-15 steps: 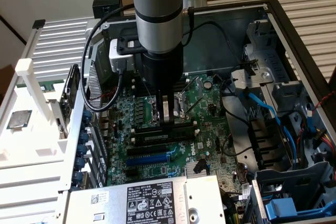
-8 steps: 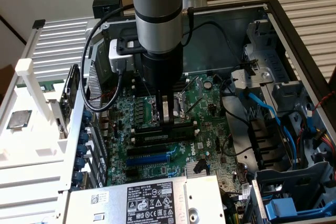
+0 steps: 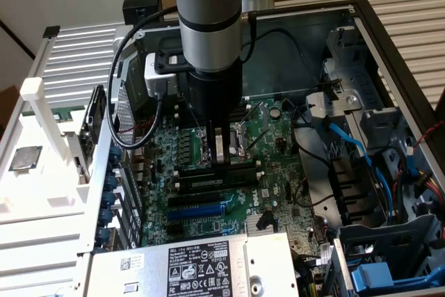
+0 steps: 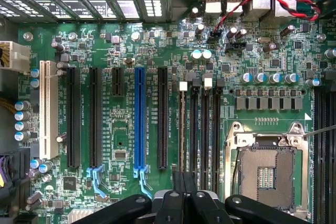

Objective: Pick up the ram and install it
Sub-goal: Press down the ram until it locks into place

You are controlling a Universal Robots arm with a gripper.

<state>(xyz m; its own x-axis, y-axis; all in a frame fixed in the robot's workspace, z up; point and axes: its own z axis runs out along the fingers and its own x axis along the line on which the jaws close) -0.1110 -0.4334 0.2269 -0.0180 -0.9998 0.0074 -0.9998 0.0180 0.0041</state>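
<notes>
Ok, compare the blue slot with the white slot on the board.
The blue slot is longer than the white slot. The blue slot ends in a blue latch; the white slot shows none. Both are empty, run parallel, and sit on the green motherboard.

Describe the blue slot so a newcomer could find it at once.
Look inside the open computer case at the green circuit board. Among its row of long parallel slots, the blue slot lies with black slots on both sides and a white slot farther along. It is the only blue one, with a blue clip at one end.
</notes>
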